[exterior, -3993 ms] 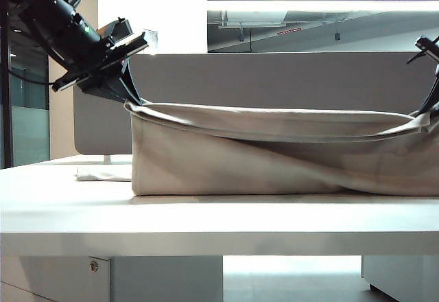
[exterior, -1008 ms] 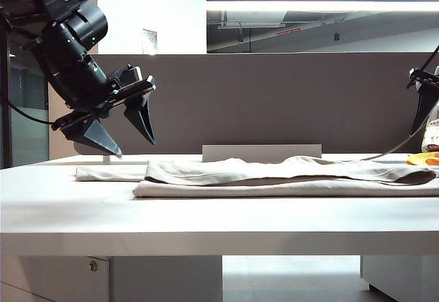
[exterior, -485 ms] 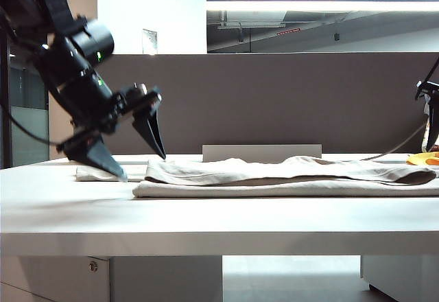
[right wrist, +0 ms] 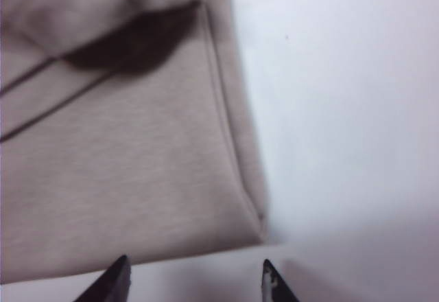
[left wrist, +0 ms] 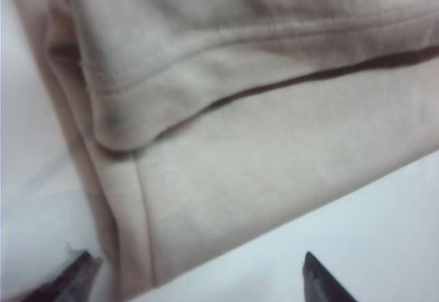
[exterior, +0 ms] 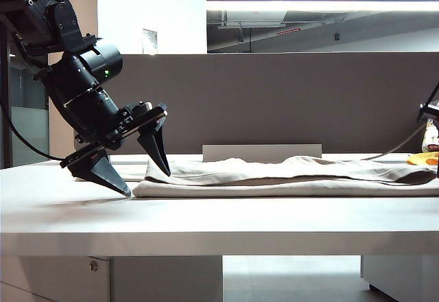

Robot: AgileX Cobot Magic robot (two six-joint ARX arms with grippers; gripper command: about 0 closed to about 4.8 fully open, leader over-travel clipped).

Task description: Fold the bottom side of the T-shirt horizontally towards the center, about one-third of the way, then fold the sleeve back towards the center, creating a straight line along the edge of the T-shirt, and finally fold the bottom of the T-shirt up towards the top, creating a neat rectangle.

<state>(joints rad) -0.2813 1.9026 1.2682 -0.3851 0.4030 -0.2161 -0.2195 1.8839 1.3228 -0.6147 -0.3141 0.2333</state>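
The T-shirt [exterior: 288, 178] lay folded flat across the middle of the exterior frame on the white table [exterior: 206, 219]. The left gripper [exterior: 147, 182], at lower left, straddled its corner with jaws wide and empty. The right gripper [right wrist: 195, 281], barely in view at the right edge, stood parted over the opposite corner. A shallow pinch could have caught only one soft beige layer, skewing the stitched hem [left wrist: 130, 213].

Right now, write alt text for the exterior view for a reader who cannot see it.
A folded beige T-shirt lies flat along a white table, and the left gripper, jaws open, reaches down to the shirt's left end. Only a sliver of the right arm shows at the far right edge, by a small yellow object.
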